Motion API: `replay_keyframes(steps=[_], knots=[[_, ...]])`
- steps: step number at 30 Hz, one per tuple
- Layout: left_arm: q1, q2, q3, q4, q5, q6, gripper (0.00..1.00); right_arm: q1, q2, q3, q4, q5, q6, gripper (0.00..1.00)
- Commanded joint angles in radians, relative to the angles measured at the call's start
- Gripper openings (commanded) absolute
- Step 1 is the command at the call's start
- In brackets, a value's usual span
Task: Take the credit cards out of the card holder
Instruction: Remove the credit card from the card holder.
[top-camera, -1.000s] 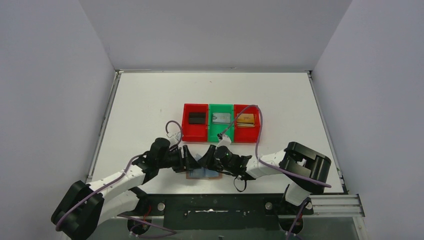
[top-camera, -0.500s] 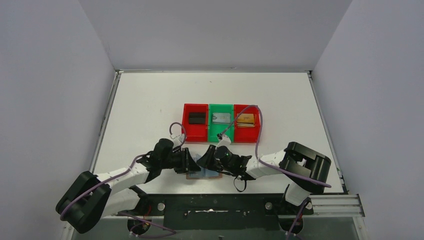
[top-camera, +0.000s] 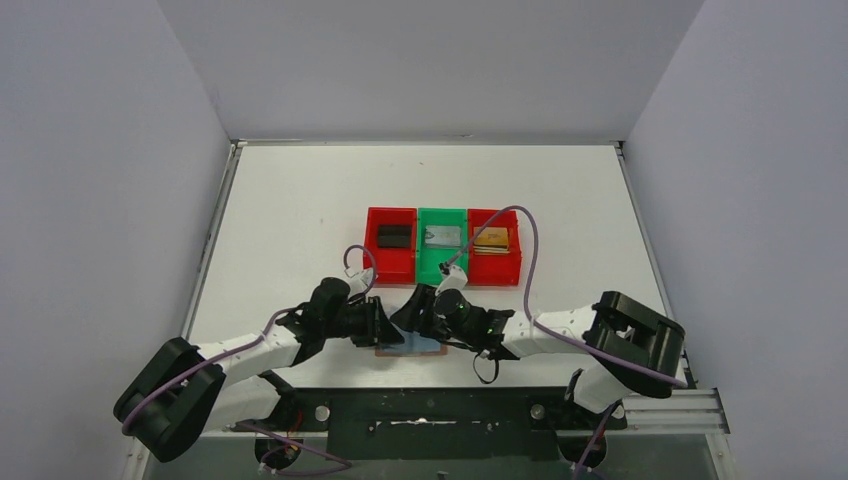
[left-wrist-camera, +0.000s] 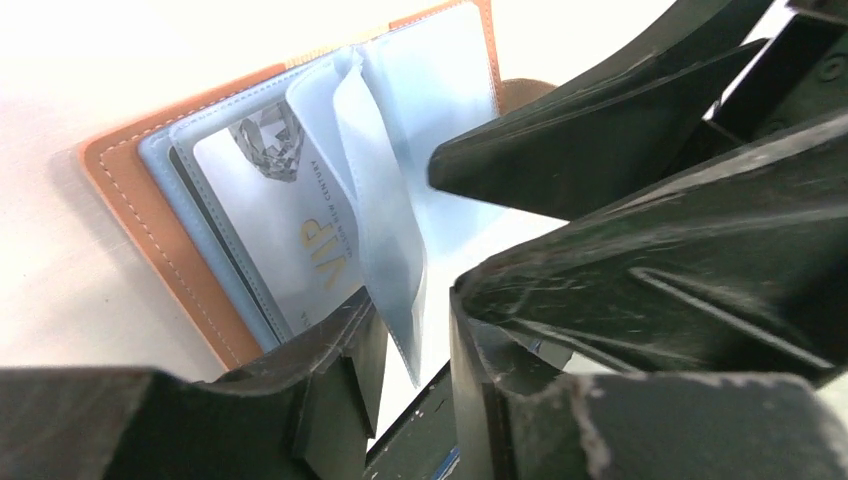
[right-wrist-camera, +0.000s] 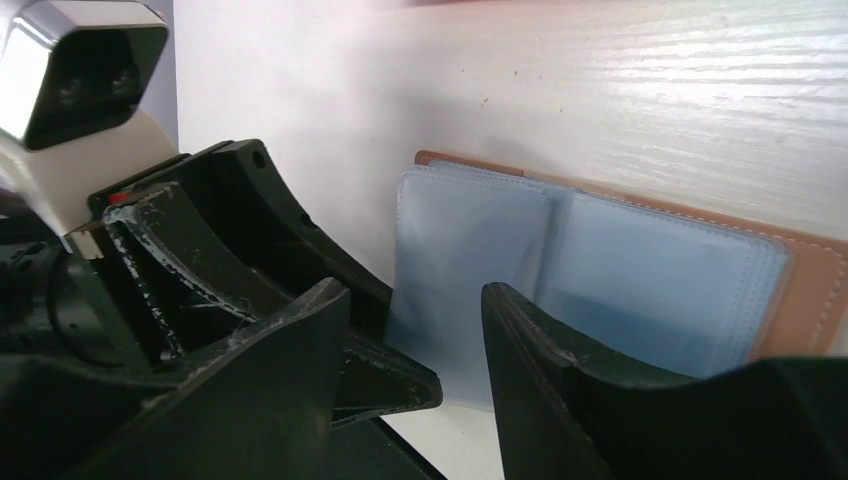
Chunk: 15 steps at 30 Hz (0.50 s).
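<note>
The tan card holder (top-camera: 410, 348) lies open near the table's front edge, showing its tan edge (left-wrist-camera: 150, 240) and grey-blue lining (right-wrist-camera: 650, 270). A light credit card (left-wrist-camera: 290, 230) marked VIP sits in a slot. A clear sleeve (left-wrist-camera: 385, 230) stands up, its lower end between the narrowly parted fingers of my left gripper (left-wrist-camera: 415, 330), not clamped. My right gripper (right-wrist-camera: 415, 300) is open over the holder's near edge, holding nothing. Both grippers meet over the holder, left (top-camera: 385, 325) and right (top-camera: 412, 318). Black (top-camera: 392, 236), silver-grey (top-camera: 441, 236) and gold (top-camera: 492, 238) cards lie in the bins.
Three bins stand in a row just behind the holder: red (top-camera: 375, 262), green (top-camera: 428, 268), red (top-camera: 515, 262). The right gripper's fingers (left-wrist-camera: 560, 160) crowd the left wrist view. The left gripper's fingers (right-wrist-camera: 250, 250) fill the left of the right wrist view. The dark front rail runs close below the holder.
The left gripper has closed in a little over the holder. The left gripper shifted slightly right, and the right arm's elbow swung out to the right.
</note>
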Motion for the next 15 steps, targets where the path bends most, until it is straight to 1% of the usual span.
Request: replay_keyframes(steps=[1,4,6,9,12,15], knots=[[-0.007,-0.006,0.011,0.085,0.001,0.023,0.32,-0.001,-0.090,0.032,-0.097,0.100,-0.016,0.54],[-0.011,0.012,0.021,0.095,0.005,0.022,0.40,0.009,-0.132,0.035,-0.200,0.177,0.007,0.55],[-0.014,0.022,0.033,0.096,0.005,0.022,0.42,0.015,-0.164,0.033,-0.259,0.228,0.023,0.55],[-0.015,0.034,0.054,0.078,-0.003,0.027,0.44,0.021,-0.222,0.011,-0.295,0.275,0.035,0.55],[-0.015,0.048,0.084,0.041,-0.067,0.034,0.43,0.025,-0.270,-0.010,-0.315,0.304,0.042,0.55],[-0.017,0.054,0.101,0.030,-0.092,0.032,0.35,0.032,-0.306,-0.022,-0.347,0.332,0.051,0.55]])
